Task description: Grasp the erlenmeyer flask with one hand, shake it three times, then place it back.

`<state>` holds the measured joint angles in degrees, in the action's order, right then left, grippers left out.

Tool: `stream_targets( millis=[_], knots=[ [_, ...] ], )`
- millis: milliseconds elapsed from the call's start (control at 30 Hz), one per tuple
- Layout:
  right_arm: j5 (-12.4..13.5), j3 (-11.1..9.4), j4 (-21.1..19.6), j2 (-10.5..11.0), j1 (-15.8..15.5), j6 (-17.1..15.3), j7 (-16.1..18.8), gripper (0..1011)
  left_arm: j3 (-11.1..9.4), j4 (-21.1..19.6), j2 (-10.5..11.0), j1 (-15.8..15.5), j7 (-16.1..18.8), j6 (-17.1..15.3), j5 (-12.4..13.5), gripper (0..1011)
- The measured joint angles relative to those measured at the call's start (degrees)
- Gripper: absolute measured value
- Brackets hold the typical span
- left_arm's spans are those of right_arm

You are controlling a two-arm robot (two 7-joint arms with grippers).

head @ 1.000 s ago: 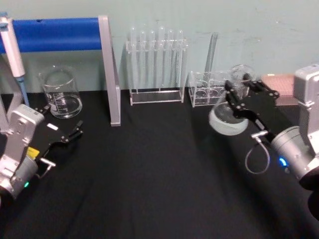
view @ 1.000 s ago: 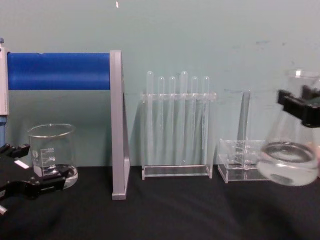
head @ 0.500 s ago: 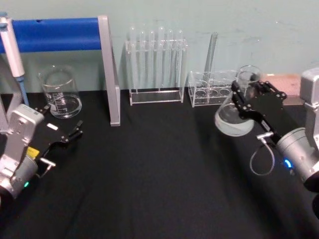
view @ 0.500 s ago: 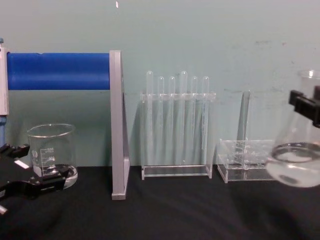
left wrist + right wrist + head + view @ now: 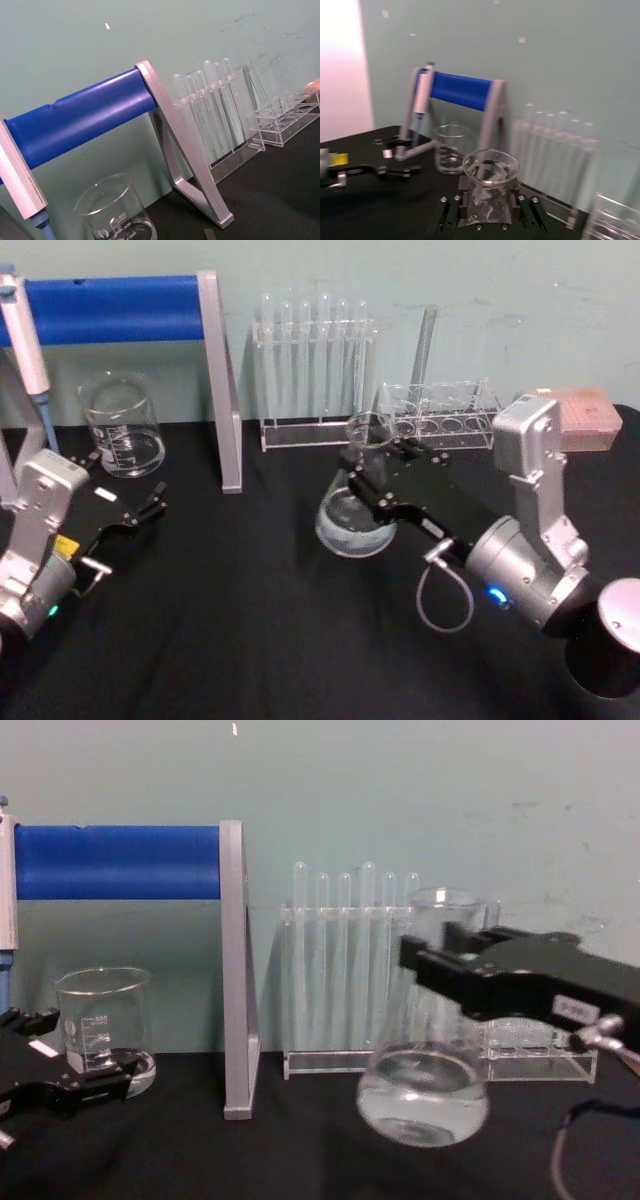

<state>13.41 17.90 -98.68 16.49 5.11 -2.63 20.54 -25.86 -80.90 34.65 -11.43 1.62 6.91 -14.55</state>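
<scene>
The left gripper (image 5: pixel 140 512) is parked near the beaker (image 5: pixel 120 425), jaws spread. The erlenmeyer flask (image 5: pixel 355 522) is held over the table's middle, its neck clamped by the right gripper (image 5: pixel 378 475). Shaking seems in hand; a firm grip is called for in the next swing.

Right gripper (image 5: pixel 375 456) clamps the erlenmeyer flask (image 5: pixel 356 518) at the neck. Left gripper (image 5: pixel 157 498) sits parked, fingers apart, beaker (image 5: pixel 120 426) just beyond it.
</scene>
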Motion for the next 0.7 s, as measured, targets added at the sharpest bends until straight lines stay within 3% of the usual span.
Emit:
stream_targets(
  millis=[300, 700],
  knots=[
    [2.4, 3.3, 1.6, 0.7, 2.2, 0.7, 3.3, 457, 0.0, 0.0, 0.0, 0.0, 0.0, 0.0, 0.0, 1001],
    [4.5, 4.8, 2.2, 2.3, 3.5, 0.9, 4.1, 457, 0.0, 0.0, 0.0, 0.0, 0.0, 0.0, 0.0, 1001]
  ],
)
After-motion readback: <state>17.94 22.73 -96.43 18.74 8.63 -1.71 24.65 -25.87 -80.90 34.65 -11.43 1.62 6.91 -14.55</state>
